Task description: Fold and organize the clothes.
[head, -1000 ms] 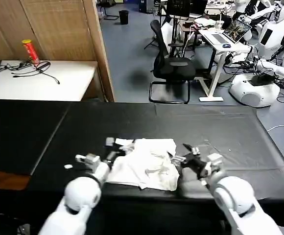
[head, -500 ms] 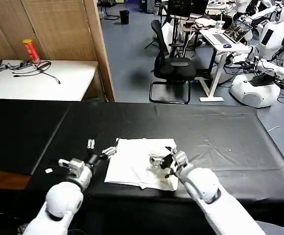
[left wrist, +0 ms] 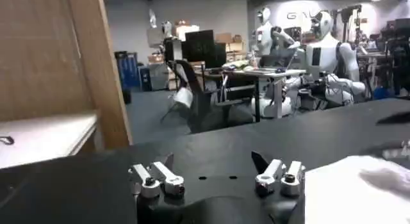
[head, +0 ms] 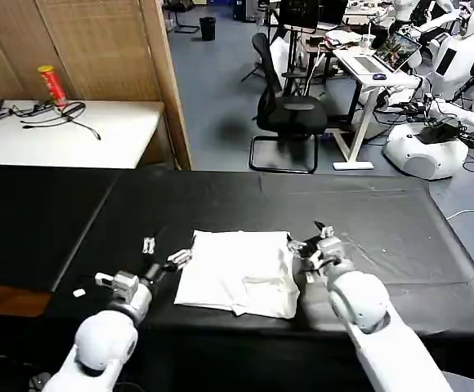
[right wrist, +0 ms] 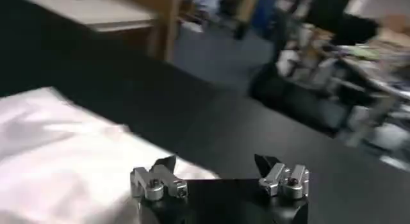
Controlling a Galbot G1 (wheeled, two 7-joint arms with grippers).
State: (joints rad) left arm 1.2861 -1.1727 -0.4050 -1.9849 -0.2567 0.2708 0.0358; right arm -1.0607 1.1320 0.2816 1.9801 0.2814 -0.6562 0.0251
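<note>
Covering most of the head view, the black table [head: 368, 212] carries the folded white T-shirt [head: 239, 272] near its front edge, lying between the two sets of jaws. Left gripper [head: 162, 255] sits just off the shirt's left edge, jaws spread and empty; its wrist view shows only a corner of cloth [left wrist: 359, 190] beside one finger. Right gripper [head: 309, 245] rests by the shirt's right edge, jaws apart, holding nothing (its wrist view shows cloth [right wrist: 64, 161] beneath and to one side). Half a second ago the right gripper was over the shirt; it has pulled clear.
</note>
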